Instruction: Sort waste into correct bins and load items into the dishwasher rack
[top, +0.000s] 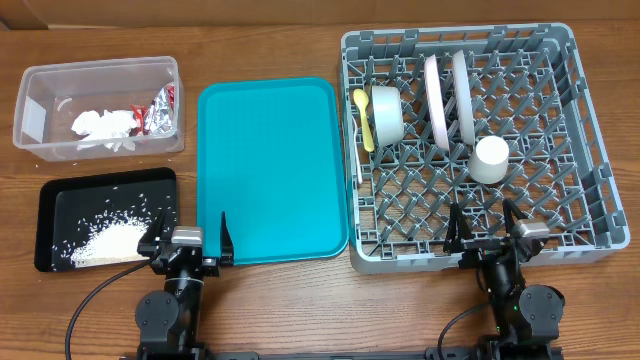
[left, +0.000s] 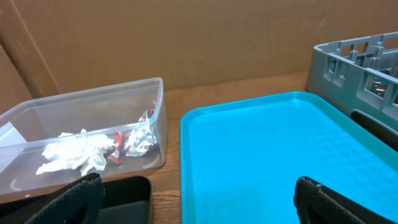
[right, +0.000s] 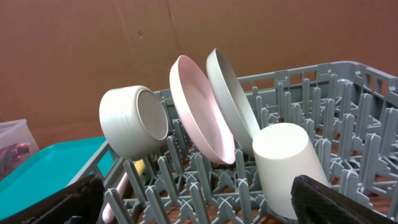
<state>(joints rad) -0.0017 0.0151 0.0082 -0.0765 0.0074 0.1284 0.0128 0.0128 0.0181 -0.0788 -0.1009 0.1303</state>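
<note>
Left pincer (top: 187, 240) and right pincer (top: 486, 226) both stand wide and empty. Small white cup (top: 490, 160) rests tilted among the pegs of the large grey plastic dishwasher rack (top: 520, 33). It is probably light, rigid and slick, and best gripped across its round wall.

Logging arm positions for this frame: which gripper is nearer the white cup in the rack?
Right. The right gripper is open over the rack's near edge, just in front of the white cup. The left gripper is at the teal tray's near left corner, beside the black tray.
</note>
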